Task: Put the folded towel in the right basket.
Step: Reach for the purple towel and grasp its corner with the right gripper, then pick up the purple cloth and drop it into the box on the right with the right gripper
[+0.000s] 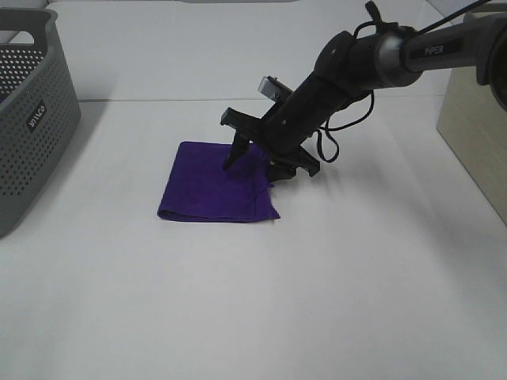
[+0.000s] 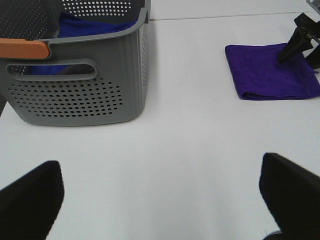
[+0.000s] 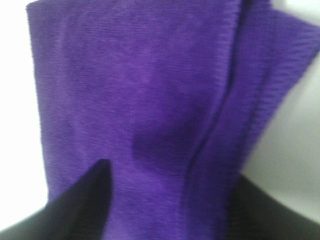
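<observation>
The folded purple towel (image 1: 207, 192) lies flat on the white table (image 1: 317, 301). My right gripper (image 1: 252, 171) is open and lowered onto the towel's right part. One fingertip (image 1: 230, 165) presses on the towel's top and the other is at its right edge. In the right wrist view the towel (image 3: 150, 90) fills the frame between the two dark fingers (image 3: 87, 200). My left gripper (image 2: 160, 200) is open and empty, high over the bare table, far from the towel (image 2: 267, 70). Only the pale side of a container (image 1: 475, 134) shows at the right edge.
A grey perforated basket (image 1: 32, 119) stands at the far left. In the left wrist view this basket (image 2: 80, 95) holds a blue cloth (image 2: 95, 25) and has an orange piece (image 2: 22, 48) on its rim. The right arm (image 1: 380, 55) reaches in from the upper right.
</observation>
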`<action>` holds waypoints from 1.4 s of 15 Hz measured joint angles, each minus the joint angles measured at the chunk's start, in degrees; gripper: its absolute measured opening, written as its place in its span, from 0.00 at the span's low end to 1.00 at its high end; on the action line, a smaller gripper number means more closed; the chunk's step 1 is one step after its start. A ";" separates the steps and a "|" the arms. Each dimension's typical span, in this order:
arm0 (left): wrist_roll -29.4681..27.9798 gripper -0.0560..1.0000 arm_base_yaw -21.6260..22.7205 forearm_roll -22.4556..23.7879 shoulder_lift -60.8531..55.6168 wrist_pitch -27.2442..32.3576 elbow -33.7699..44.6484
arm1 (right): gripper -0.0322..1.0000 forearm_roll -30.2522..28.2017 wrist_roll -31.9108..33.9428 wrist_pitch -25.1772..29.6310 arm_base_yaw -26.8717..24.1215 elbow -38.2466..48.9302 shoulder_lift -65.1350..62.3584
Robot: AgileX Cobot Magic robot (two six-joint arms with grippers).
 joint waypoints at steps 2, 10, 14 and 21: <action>0.00 0.99 0.00 0.00 0.00 0.00 0.00 | 0.26 0.63 0.69 -2.69 1.26 0.00 1.26; 0.00 0.99 0.00 0.17 0.00 0.00 0.00 | 0.07 2.81 0.74 -3.72 2.06 -0.17 1.95; 0.00 0.99 0.00 0.17 0.00 0.00 0.00 | 0.07 1.72 0.74 -2.12 2.06 -0.06 0.92; 0.00 0.99 0.00 0.17 0.00 0.00 0.00 | 0.07 -4.47 -1.72 10.31 2.01 0.80 -17.30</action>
